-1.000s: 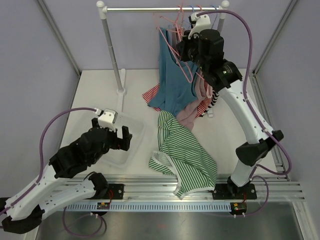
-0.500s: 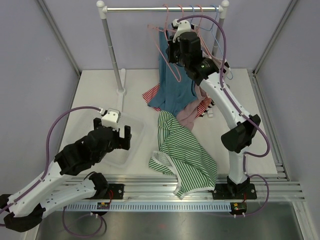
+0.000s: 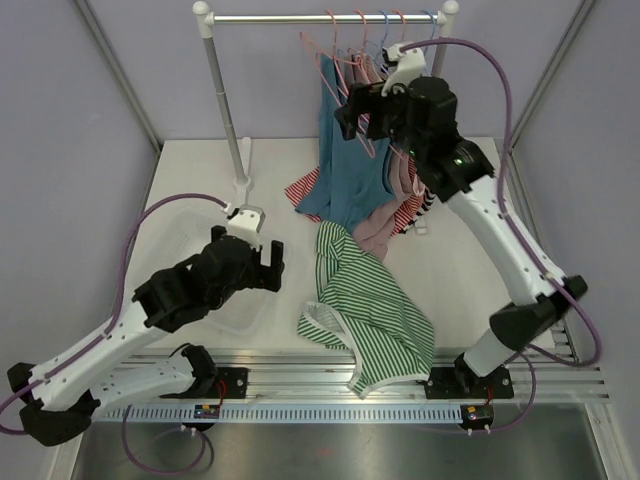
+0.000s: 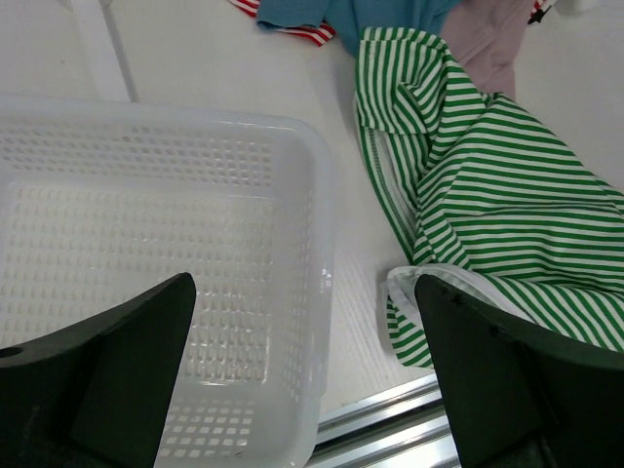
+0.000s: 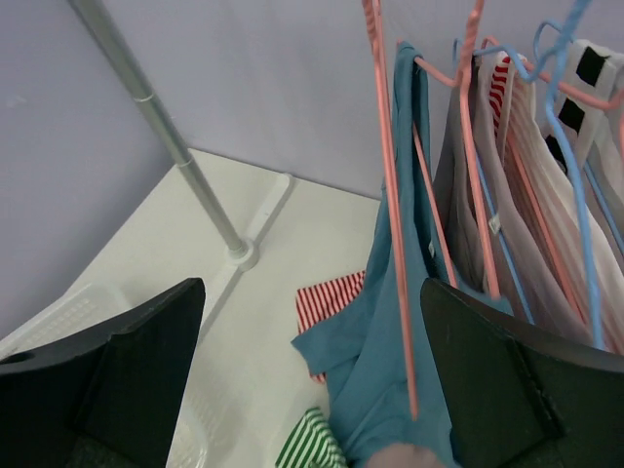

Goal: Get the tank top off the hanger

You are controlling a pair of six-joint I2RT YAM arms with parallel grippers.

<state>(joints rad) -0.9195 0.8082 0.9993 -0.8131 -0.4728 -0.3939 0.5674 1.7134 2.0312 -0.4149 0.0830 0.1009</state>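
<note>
Blue top hangs from the rail before the right gripper, jaws spread and empty; left gripper, likewise agape, hovers over the basket.

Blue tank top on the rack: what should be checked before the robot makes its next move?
1. Right gripper open: ok.
2. Pink hanger in front of it: ok.
3. Blue tank top on another hanger behind it: ok, not yet off.
4. Hanger hooked on rail: ok.
5. Left gripper open, over basket: ok.
6. Both straps on the hanger: cannot tell.
</note>
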